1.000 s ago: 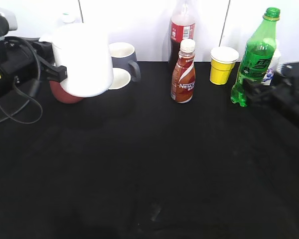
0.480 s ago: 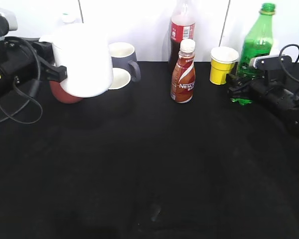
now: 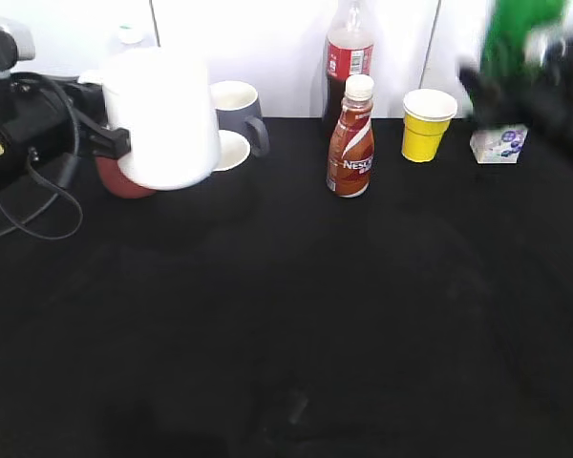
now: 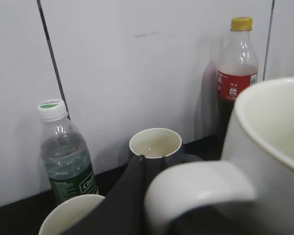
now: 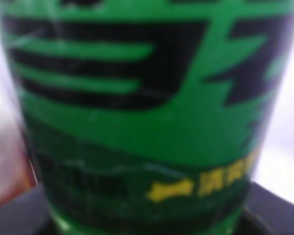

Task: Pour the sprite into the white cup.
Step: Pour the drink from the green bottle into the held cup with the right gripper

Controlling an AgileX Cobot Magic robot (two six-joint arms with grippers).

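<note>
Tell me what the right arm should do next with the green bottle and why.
Probably carry the translucent green plastic Sprite bottle leftward toward the plain white ceramic mug. The bottle hangs blurred at the top right, clear of the black table, while the mug sits raised on the far left, with the brown Nescafe bottle and yellow paper cup between.

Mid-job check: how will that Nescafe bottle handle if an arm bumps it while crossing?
The Nescafe bottle is tall and slim on a narrow base, so it probably tips easily. Its glossy sleeve looks slippery. Once down, its round body would likely roll across the black table.
</note>
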